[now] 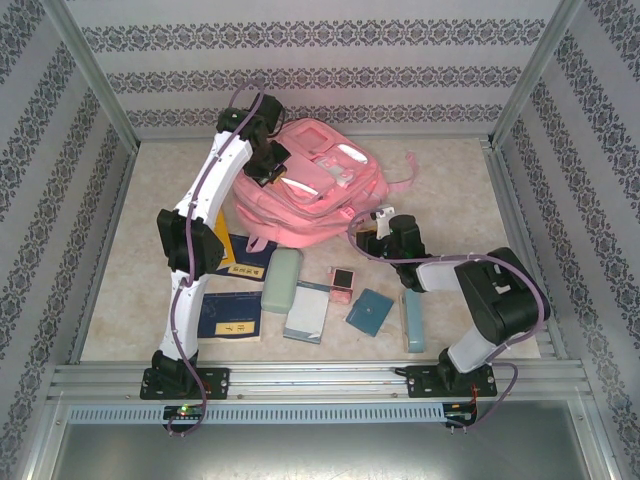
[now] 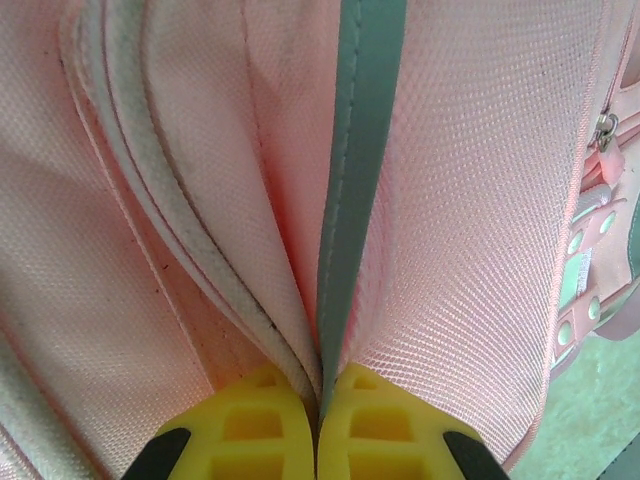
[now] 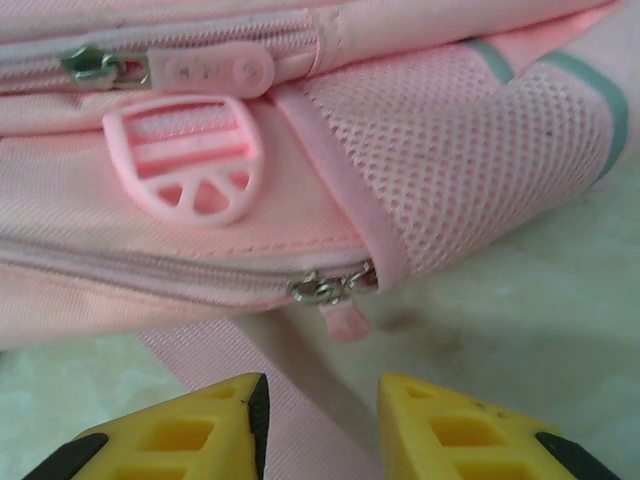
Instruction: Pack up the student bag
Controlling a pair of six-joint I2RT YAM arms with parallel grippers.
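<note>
Opening the student bag (image 1: 300, 200), which lay far-centre on the desk (image 1: 455, 195), I held my left pincer (image 2: 318, 430) clenched on its fabric; my released right pincer (image 3: 320, 420) next needed, I judged, the zipper pull (image 3: 337, 292).

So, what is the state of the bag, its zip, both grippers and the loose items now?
student bag, lying flat, not yet packed.
left gripper, shut on a fold of the student bag.
right gripper, open, just short of the lower zip.
lower zip, closed along the part in view.
green case, shut, lying outside the bag.
blue book, closed, lying outside the bag.
</note>
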